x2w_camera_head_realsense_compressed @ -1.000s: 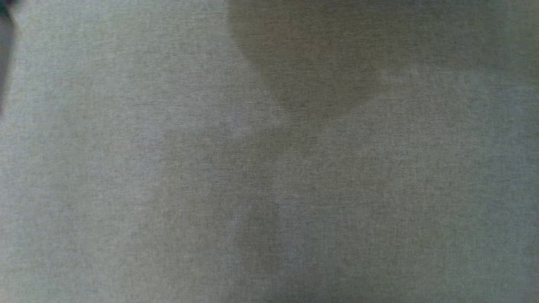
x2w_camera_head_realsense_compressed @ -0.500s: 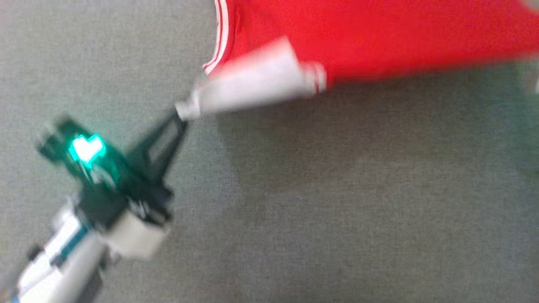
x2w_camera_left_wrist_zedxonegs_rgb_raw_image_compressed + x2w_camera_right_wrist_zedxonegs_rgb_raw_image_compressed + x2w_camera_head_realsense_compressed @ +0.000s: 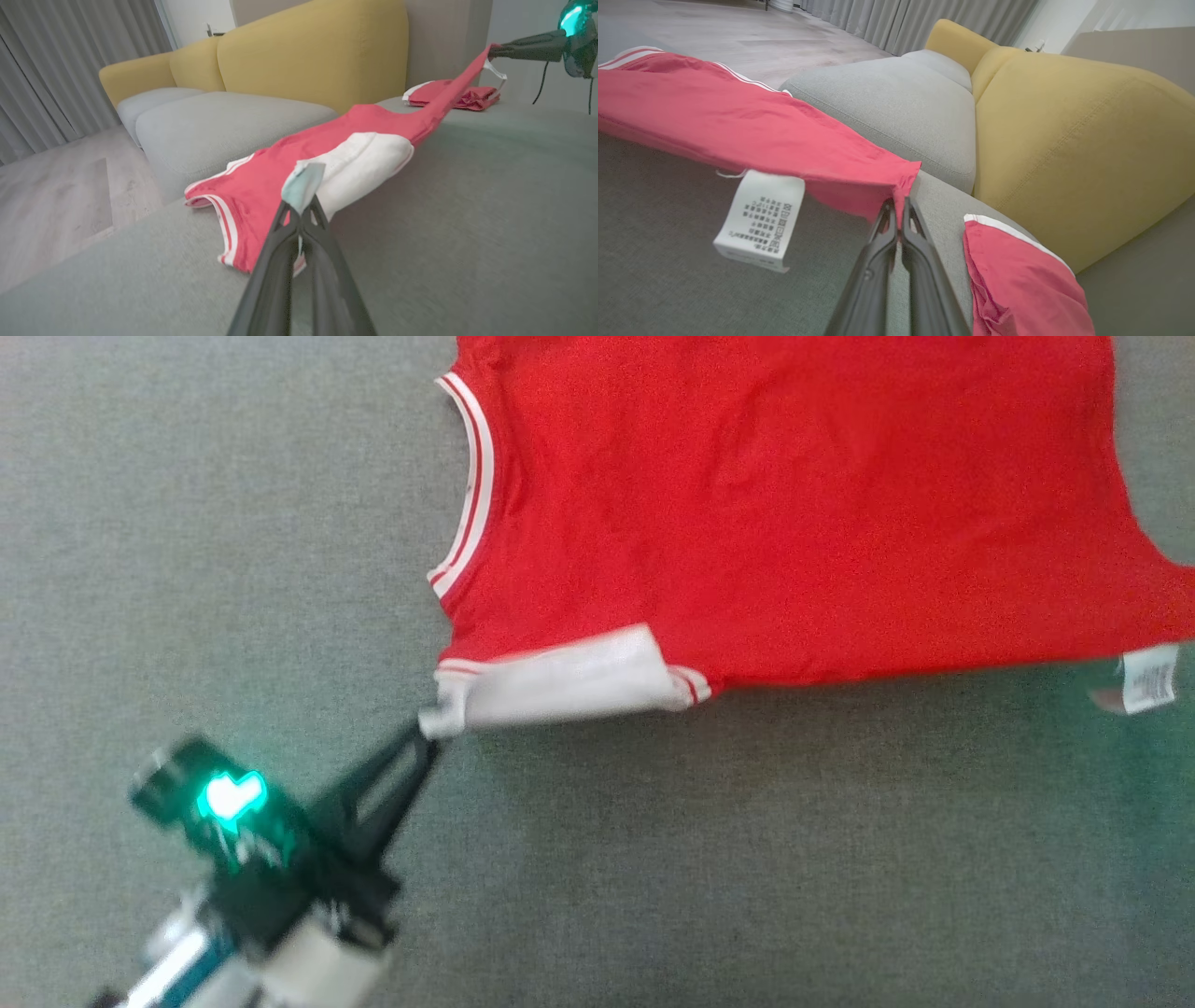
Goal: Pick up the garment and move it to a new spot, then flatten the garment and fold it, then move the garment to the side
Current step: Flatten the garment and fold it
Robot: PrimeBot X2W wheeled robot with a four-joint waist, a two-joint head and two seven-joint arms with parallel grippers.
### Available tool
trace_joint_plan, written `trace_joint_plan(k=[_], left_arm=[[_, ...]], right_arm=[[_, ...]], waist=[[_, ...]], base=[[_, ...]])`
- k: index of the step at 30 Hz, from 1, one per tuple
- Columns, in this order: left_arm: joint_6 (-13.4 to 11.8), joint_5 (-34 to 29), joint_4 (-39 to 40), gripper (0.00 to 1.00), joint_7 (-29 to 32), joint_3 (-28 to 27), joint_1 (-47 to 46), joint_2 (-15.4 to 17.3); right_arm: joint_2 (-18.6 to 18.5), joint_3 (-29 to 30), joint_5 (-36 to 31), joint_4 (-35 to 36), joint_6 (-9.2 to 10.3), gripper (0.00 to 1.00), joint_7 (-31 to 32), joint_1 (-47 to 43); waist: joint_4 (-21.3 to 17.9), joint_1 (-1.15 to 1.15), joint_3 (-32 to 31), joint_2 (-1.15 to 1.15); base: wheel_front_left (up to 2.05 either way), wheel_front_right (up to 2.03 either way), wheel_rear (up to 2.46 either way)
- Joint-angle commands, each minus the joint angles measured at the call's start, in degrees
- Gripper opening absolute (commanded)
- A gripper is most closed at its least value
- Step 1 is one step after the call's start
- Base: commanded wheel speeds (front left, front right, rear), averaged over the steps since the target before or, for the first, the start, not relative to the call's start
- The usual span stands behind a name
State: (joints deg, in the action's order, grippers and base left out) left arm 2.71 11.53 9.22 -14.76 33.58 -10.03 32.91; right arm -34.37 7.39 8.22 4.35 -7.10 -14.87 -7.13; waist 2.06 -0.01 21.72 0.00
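— What is changing since a second ago?

— The head camera is seeing the shirt come into view. Back then it was showing just grey cloth. Now the red shirt (image 3: pixel 794 504) is filling the top of its view, and the picture is getting sharper too.

— Where is the shirt lying?

— It is stretching out over the grey sofa seat (image 3: pixel 187 523). Its near edge is hanging just above the seat, pulled into a straight line and making a shadow on the seat. Its neck side seems to be touching the seat.

— Who is holding it?

— The left gripper (image 3: pixel 425 733) is pinching the tip of the white sleeve (image 3: pixel 560 686), with its two dark fingers squeezing tight together on the cloth. The right gripper (image 3: pixel 896 210) is pinching the bottom corner of the shirt the same way, fingers pressing together with red cloth between them.

— What is the shirt looking like?

— It is bright red and mostly smooth, with soft wrinkles. The neck edge (image 3: pixel 471 476) is showing white and red stripes. A white label (image 3: pixel 1150 679) with tiny print is dangling above the seat, near the right gripper's corner.

— Is anything else sitting on the seat?

— Another red cloth (image 3: pixel 1017 275) with a white edge is lying bunched up on the seat, beside the yellow sofa back (image 3: pixel 317 51).
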Motion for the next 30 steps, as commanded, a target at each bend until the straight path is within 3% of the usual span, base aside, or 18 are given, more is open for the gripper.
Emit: trace_joint_plan(k=[1,15,27,28,30], left_arm=[[0.5,0.0,0.6,0.0,-0.2,-3.7,-5.3,0.4],[4.4,-3.9,-14.8,0.0,-0.2,-3.8,-30.6,-2.9],[4.8,1.2,-27.7,0.0,-0.2,1.3,-41.6,-4.2],[4.8,1.4,-28.4,0.18,-0.2,1.2,-42.1,-4.5],[4.8,1.8,-29.3,0.37,-0.2,0.6,-42.8,-5.2]], right_arm=[[-2.0,-1.1,0.8,-0.1,-0.39,0.0,-0.1,2.3],[-4.5,-9.4,0.6,-10.1,-0.39,0.0,1.9,18.9],[-7.8,-19.8,0.1,-18.7,-0.39,0.0,2.7,32.3],[-7.8,-20.5,0.2,-19.6,-0.39,0.0,2.3,33.3],[-7.3,-21.6,0.2,-21.1,-0.39,0.0,1.6,35.2]], waist=[[-0.1,0.01,0.7,0.0],[-1.6,0.01,6.9,0.0],[-1.8,0.01,10.8,0.0],[-1.8,0.01,11.1,0.0],[-1.8,0.01,11.5,0.0]], base=[[0.0,0.0,0.0],[0.0,0.0,0.0],[0.0,0.0,0.0],[0.0,0.0,0.0],[0.0,0.0,0.0]])
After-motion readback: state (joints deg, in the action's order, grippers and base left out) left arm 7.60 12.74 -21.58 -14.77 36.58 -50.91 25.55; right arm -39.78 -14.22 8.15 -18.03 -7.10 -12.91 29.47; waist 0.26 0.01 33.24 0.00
